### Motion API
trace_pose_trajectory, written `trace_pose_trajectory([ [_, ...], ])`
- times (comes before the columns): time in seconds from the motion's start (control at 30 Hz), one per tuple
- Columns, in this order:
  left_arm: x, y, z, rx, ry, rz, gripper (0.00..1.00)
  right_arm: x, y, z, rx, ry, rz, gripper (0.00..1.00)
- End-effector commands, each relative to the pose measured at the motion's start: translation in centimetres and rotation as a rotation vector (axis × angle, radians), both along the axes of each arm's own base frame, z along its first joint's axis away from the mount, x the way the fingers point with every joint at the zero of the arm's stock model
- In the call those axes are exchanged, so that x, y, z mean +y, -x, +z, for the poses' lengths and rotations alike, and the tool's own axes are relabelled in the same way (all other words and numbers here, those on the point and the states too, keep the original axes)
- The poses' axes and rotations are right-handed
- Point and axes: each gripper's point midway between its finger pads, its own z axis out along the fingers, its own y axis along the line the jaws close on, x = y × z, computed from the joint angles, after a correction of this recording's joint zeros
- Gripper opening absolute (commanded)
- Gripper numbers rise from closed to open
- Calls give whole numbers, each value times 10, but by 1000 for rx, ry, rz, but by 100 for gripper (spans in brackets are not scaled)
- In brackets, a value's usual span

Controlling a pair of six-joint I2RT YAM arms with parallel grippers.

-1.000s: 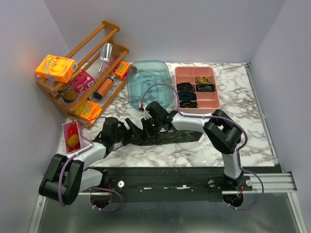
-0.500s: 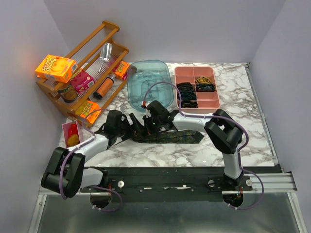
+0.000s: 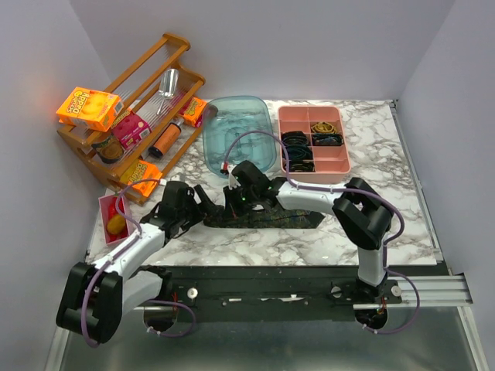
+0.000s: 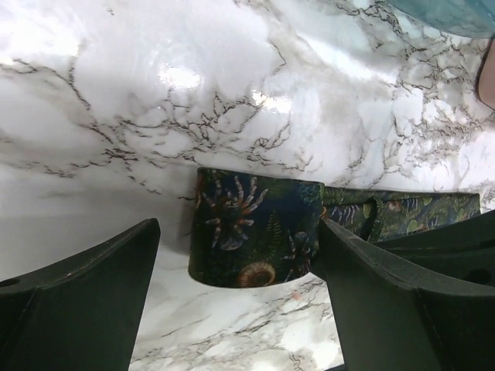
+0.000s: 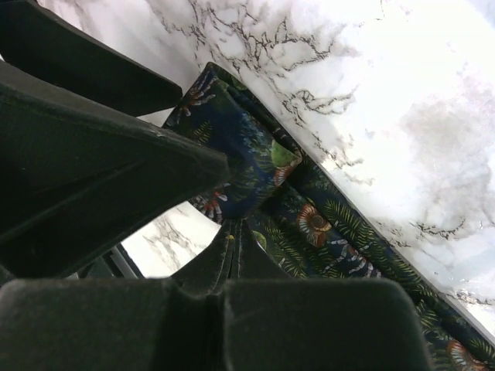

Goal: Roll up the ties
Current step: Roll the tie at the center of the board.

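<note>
One dark tie point(image 3: 278, 218) with a leaf-and-shell print lies flat across the marble table point(image 3: 404, 216), running left to right. Its left end point(image 4: 255, 228) is folded into a short thick roll. My left gripper point(image 3: 203, 209) is open around that end, and in the left wrist view the roll sits between the wide-apart fingers point(image 4: 85, 301) without touching them. My right gripper point(image 5: 232, 230) is shut, its tips resting on the tie point(image 5: 325, 232) just behind the fold. In the top view the right gripper point(image 3: 234, 202) is close beside the left one.
A pink compartment tray point(image 3: 338, 164) holding several rolled ties stands at the back right. A teal plastic tub point(image 3: 238, 131) sits behind the grippers. A wooden rack point(image 3: 131, 116) with boxes and bottles is at back left, and a small pink box point(image 3: 114, 216) at left.
My left gripper has shifted slightly left and its jaws have spread a little wider. The right gripper has stayed shut on the same spot.
</note>
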Motion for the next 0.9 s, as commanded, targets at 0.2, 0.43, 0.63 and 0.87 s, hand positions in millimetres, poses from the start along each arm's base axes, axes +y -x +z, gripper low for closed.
trace_pose_trajectory([
  [0.2,22,6,-2,-40,-29,90,90,10,-4,31,-57,-72,16,1],
  [0.43,24,6,-6,-30,-8,90,86,20,-13,25,-59,-63,14,1],
  [0.63,21,8,-8,-22,12,84,80,26,-15,28,-60,-73,13,1],
  [0.87,17,13,-6,-35,48,73,72,29,-10,14,-19,-62,39,1],
])
